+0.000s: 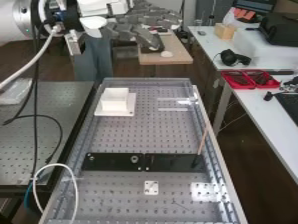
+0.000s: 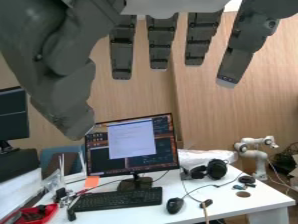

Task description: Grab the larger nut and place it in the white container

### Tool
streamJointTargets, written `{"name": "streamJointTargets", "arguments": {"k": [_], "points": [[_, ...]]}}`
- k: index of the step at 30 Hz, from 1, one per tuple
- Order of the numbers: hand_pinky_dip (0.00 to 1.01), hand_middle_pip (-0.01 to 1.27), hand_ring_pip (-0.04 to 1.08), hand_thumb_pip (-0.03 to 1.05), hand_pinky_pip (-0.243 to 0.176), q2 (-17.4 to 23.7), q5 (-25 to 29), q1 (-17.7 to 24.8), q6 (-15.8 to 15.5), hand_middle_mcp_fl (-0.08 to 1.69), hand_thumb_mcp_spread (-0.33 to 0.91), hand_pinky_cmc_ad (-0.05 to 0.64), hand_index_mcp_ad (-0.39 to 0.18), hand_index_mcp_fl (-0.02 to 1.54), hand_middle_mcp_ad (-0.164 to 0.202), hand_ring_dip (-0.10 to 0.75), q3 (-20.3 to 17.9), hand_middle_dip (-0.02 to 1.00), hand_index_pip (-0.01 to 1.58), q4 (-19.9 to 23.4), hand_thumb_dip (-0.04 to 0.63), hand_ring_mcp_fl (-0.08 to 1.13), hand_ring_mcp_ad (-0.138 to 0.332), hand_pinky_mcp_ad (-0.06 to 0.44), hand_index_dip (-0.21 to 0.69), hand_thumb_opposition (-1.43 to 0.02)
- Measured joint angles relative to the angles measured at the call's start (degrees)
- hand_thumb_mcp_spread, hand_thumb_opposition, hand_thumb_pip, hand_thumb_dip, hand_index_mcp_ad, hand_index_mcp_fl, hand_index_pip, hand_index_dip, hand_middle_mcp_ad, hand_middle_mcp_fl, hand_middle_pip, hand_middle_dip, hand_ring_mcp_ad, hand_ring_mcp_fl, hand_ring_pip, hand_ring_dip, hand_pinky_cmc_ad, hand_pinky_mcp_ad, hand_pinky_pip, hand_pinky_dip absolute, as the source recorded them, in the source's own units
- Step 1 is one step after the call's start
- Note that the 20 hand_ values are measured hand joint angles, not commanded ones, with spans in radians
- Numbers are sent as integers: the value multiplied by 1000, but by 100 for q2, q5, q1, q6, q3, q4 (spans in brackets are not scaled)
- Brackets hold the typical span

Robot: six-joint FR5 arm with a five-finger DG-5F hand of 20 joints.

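As seen in the high view, can make out the hand near the top, well apart from the white container, and the smaller nut and bearing standing on the black bar. In the wrist view, can see straight, spread fingers, with the thumb well apart from them and the grasp empty.

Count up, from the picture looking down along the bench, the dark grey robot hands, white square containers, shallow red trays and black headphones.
Dark grey robot hand: 1
White square container: 1
Shallow red trays: 2
Black headphones: 1
Total: 5
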Motion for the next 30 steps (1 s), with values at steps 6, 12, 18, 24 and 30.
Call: {"name": "streamJointTargets", "arguments": {"k": [6, 12, 18, 24, 30], "points": [[717, 124, 129, 812, -94, -46, -43, -13, -26, 42, 162, 328, -145, 9, 42, 101, 207, 222, 642, -348, 220, 0, 147, 293, -166, -869], [703, 126, 140, 812, -94, -57, -78, -20, -142, 38, 164, 328, -145, 9, 42, 110, 302, 237, 595, -548, 220, 0, 147, 297, -164, -866], [688, 126, 119, 733, -94, -65, -204, -100, -87, 59, 161, 328, -136, 9, 45, 117, 348, 239, 490, -697, 220, 0, 150, 295, -138, -850], [688, 126, 117, 733, -94, 70, -437, -171, 11, 56, 161, 326, -129, 35, 42, 124, 181, 244, 421, -569, 220, 0, 150, 295, -77, -850], [688, 126, 106, 733, -94, 195, -173, 33, -13, 56, 161, 328, -126, 37, 42, 126, 124, 253, 368, -637, 220, -2, 147, 295, -63, -836]]}}
